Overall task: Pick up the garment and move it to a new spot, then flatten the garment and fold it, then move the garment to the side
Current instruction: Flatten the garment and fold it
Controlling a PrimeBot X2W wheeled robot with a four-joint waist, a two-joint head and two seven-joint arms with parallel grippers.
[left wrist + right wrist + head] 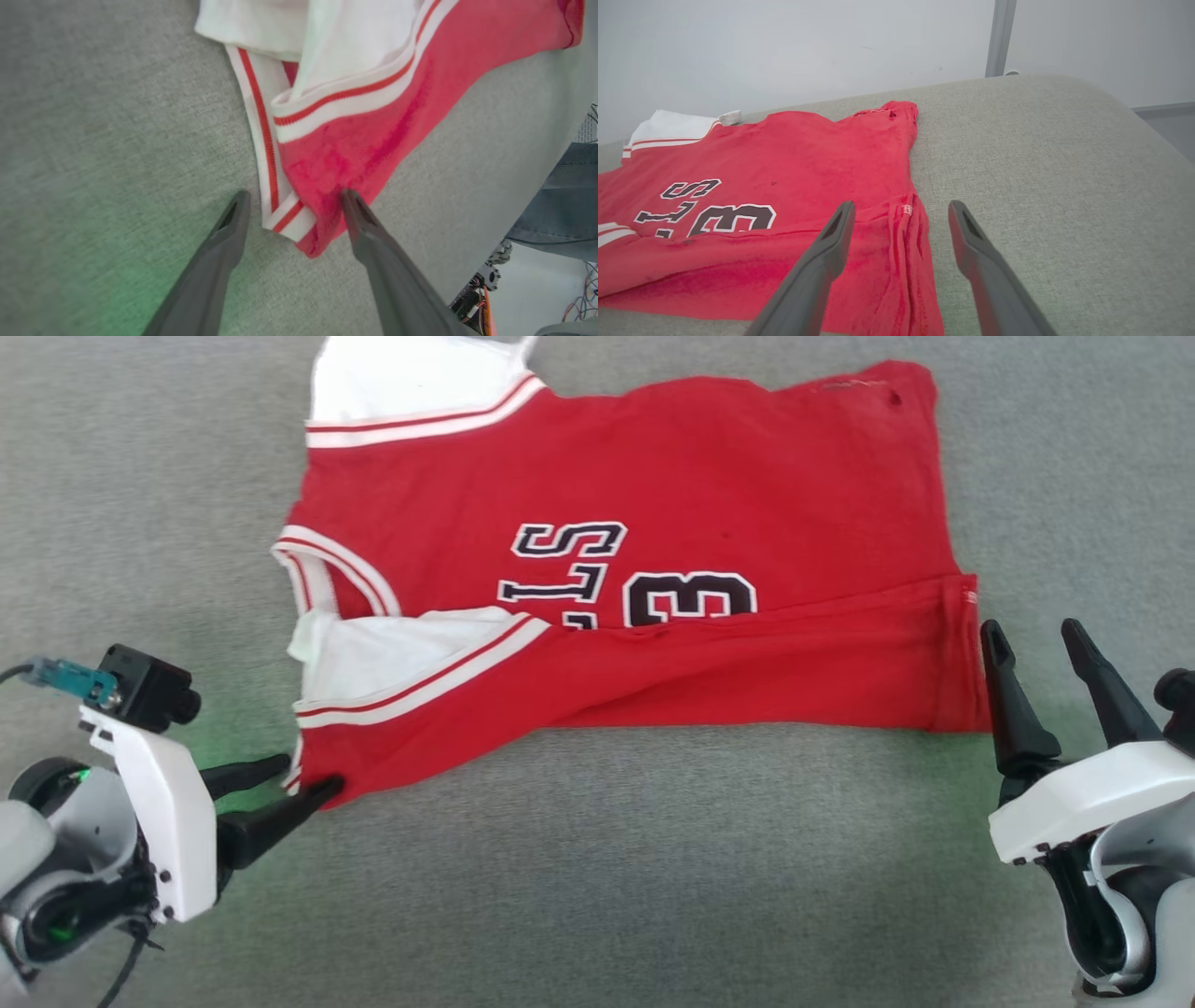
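Garment (709, 476) lay mostly flat on the far half of the grey cushion (653, 877), with the collar toward its left edge, the hem toward its right and the near side folded over the lettering. Left gripper (310, 773): jaws wide, straddling the near-left corner by the striped trim. One finger touched red cloth, nothing pinched. Right gripper (1031, 627): jaws wide, empty, just beside the near hem corner. The cloth looked light, soft and limp, so it would likely sag, drag and lose its fold. Probably best held at the doubled edges of both near corners, pinched deep and lifted together.
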